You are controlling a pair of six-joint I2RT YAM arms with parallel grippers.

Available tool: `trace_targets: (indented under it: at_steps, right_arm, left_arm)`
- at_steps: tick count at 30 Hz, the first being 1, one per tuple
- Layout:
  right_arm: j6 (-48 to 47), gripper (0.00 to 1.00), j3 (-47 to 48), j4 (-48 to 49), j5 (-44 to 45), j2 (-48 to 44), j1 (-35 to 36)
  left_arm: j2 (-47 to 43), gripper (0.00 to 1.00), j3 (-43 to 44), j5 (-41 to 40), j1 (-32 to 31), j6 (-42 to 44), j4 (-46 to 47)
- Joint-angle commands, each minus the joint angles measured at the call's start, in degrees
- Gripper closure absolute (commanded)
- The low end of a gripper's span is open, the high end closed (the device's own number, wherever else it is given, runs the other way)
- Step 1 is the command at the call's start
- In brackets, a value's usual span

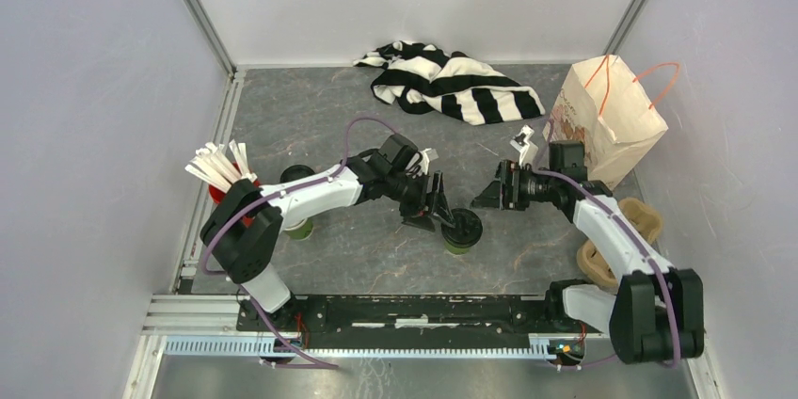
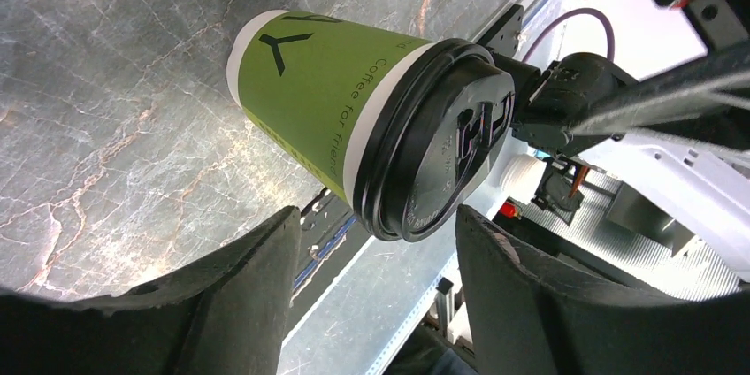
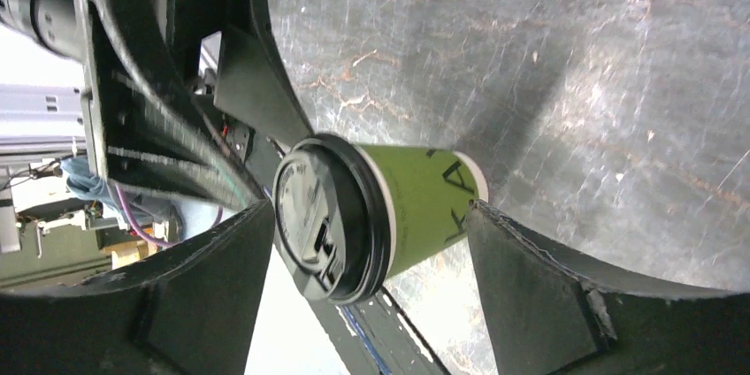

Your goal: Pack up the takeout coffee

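At the far left of the surface we see one red holder crammed with white sticks, too crowded to count. Just right of it lies one loose black lid. Nearer to us stands one stack of green cups, half hidden by the left arm; we cannot tell how many cups it has.

Toward the middle, the left fingers are released and spread. They sit just left of the coffee and do not touch it.

We count one takeout coffee. It stands near the middle of the surface, between the ends of the two arms and toward the near edge. It is upright: its long axis rises straight from the surface, with the base down and the black lid on top facing up. The turned wrist views show it running across the frame, and its green side carries dark lettering.

Right of the cup, the right fingers are also spread wide. They grasp nothing, stay apart from the cup and point toward it.

At the back lies one crumpled black-and-white striped cloth. At the far right stands one brown paper bag with orange handles. In front of it are brown cardboard trays, whose number we cannot tell.
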Motion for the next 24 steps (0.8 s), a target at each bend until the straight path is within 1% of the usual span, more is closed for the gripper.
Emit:
trace_targets:
  at_steps: [1, 3, 4, 5, 8, 11, 13, 18, 20, 24]
  right_arm:
    - [-1.0, 0.14, -4.0, -4.1, -0.5, -6.4, -0.5]
    - [-0.1, 0.12, -6.7, -4.0, -0.3, -9.1, -0.6]
    - [1.0, 0.06, -8.3, -3.6, -0.5, -10.2, -0.8]
    - [1.8, 0.03, -9.4, -3.1, -1.1, -10.8, -0.8]
    - [4.3, 0.02, -12.0, -0.4, -2.7, -12.1, -0.8]
    - [5.0, 0.11, -13.1, 1.0, -4.0, -11.8, -0.9]
    - [5.3, 0.13, -13.4, 1.7, -3.9, -11.9, -1.0]
    - [4.0, 0.25, -14.2, 1.9, -3.5, -10.9, -1.0]
    - [2.9, 0.27, -15.4, 2.7, -3.4, -10.7, -1.1]
    - [2.5, 0.32, -19.4, 7.4, -2.8, -9.8, -1.2]
  left_arm:
    - [-0.8, 0.29, 2.3, -0.5, 0.6, -0.5, -0.3]
    - [-0.1, 0.31, 2.6, -0.5, 0.7, -0.4, -0.3]
    - [0.2, 0.32, 2.8, -0.5, 0.8, -0.2, -0.4]
    - [0.6, 0.33, 3.2, -0.5, 0.8, 0.1, -0.5]
    - [1.8, 0.37, 4.0, -0.8, 0.8, 0.4, -0.5]
    - [2.5, 0.4, 4.1, -0.9, 0.8, 0.4, 0.0]
    - [2.8, 0.42, 4.3, -1.0, 0.8, 0.5, -0.3]
    - [2.6, 0.48, 3.9, -2.6, 0.8, 1.1, -2.3]
    - [2.5, 0.49, 3.1, -3.0, 0.8, 1.2, -2.7]
    - [2.6, 0.5, 1.0, -4.4, 0.9, 1.6, -3.1]
